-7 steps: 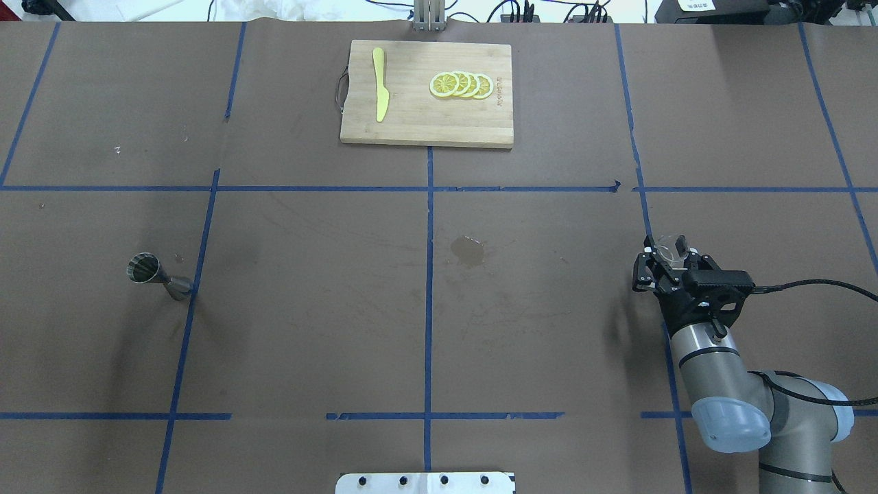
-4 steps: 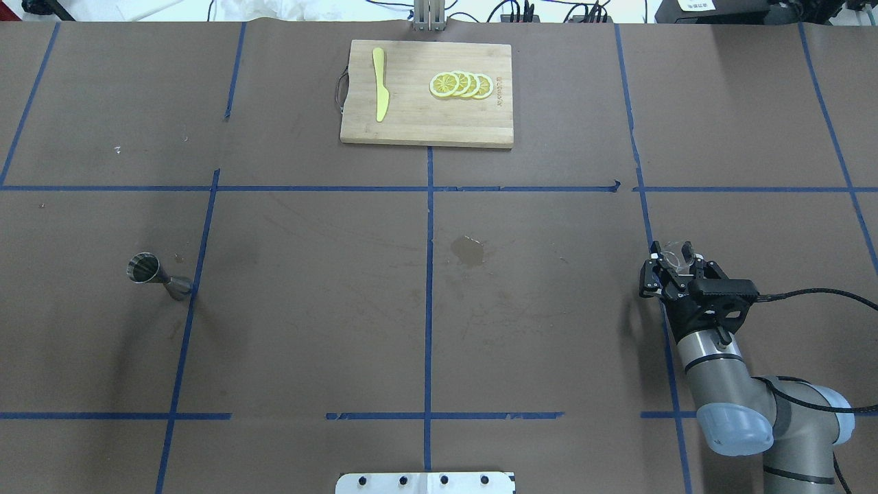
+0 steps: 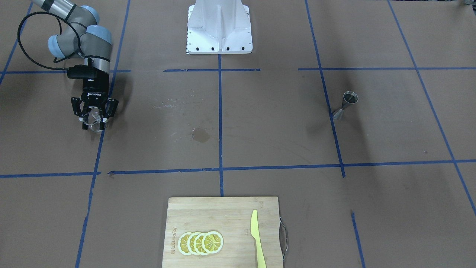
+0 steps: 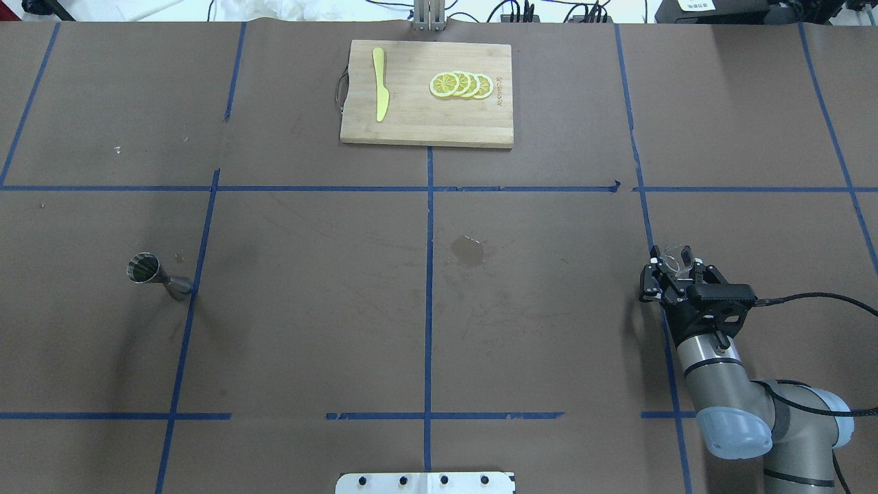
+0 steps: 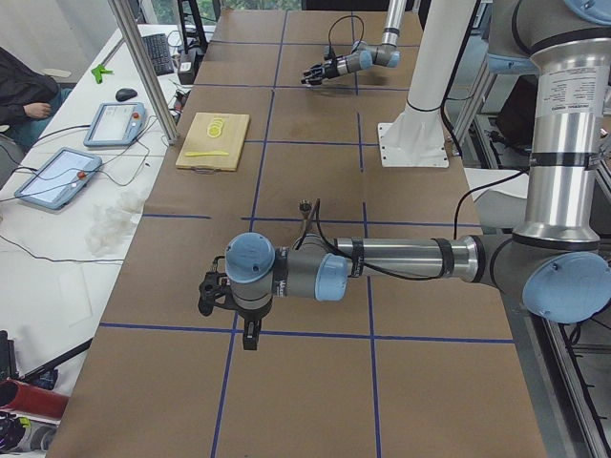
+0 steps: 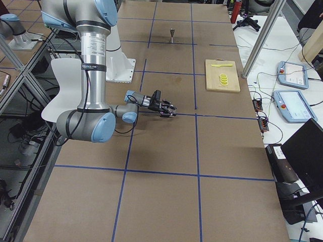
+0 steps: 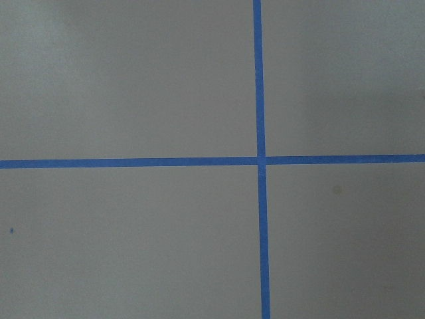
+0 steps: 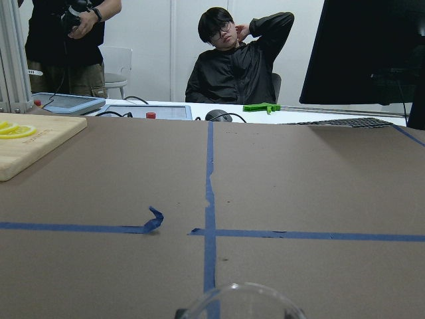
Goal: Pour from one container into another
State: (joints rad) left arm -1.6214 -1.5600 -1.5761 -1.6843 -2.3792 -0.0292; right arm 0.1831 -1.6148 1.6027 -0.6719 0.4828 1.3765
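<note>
A small clear glass cup (image 4: 676, 256) sits between the fingers of my right gripper (image 4: 675, 266), which is shut on it at the table's right side. The same gripper (image 3: 93, 120) and cup (image 3: 92, 121) appear in the front-facing view, and the cup's rim (image 8: 240, 300) fills the bottom of the right wrist view. The steel jigger (image 4: 159, 276) stands upright far to the left, alone (image 3: 346, 104). My left gripper (image 5: 212, 291) shows only in the exterior left view, high over the near table end; it is open.
A wooden cutting board (image 4: 418, 130) at the far middle edge carries lemon slices (image 4: 461, 85) and a yellow knife (image 4: 379, 93). A wet stain (image 4: 468, 251) marks the table's middle. Two people (image 8: 236, 63) are beyond the far edge.
My right gripper has drawn back slightly toward the robot and a little to the right, with the glass cup moving along in it. The jigger has not moved.
</note>
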